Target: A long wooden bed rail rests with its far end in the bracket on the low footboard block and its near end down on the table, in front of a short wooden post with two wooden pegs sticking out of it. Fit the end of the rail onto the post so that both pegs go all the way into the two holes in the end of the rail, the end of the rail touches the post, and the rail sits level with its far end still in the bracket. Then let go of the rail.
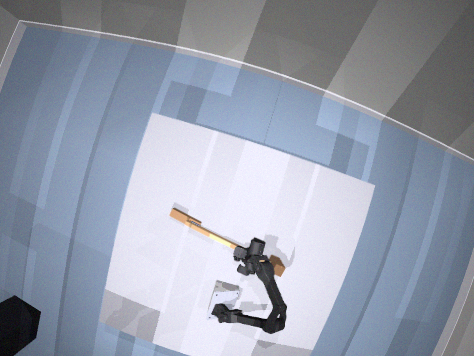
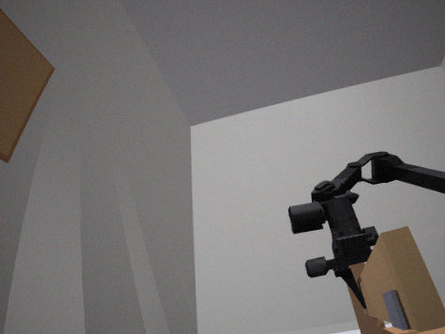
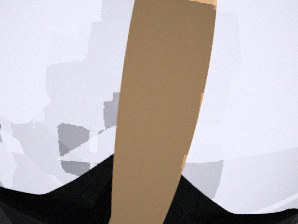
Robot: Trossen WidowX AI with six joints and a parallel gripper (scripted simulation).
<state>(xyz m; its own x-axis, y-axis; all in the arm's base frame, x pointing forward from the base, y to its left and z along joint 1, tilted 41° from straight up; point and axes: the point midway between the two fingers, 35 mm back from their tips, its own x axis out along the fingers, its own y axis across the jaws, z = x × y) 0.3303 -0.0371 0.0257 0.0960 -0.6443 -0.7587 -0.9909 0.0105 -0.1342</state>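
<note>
The long wooden rail (image 1: 214,236) (image 3: 166,129) runs slantwise across the white table (image 1: 165,165). Its far end lies at the low footboard block (image 1: 180,215). Its near end is under my gripper (image 1: 243,253) (image 2: 358,285), which is shut on the rail close to that end. The short wooden post (image 1: 279,266) stands just beyond the gripper, on the side away from the footboard. In the wrist view the rail fills the middle and my dark fingers flank it at the bottom. The pegs and the holes are hidden, so I cannot tell whether they are joined.
The arm's grey base plate (image 1: 226,295) sits on the table near its front edge, with the arm bent over it. A black box (image 1: 17,322) stands on the blue floor at the lower left. A brown wooden face (image 2: 19,80) fills the upper left corner of the exterior view.
</note>
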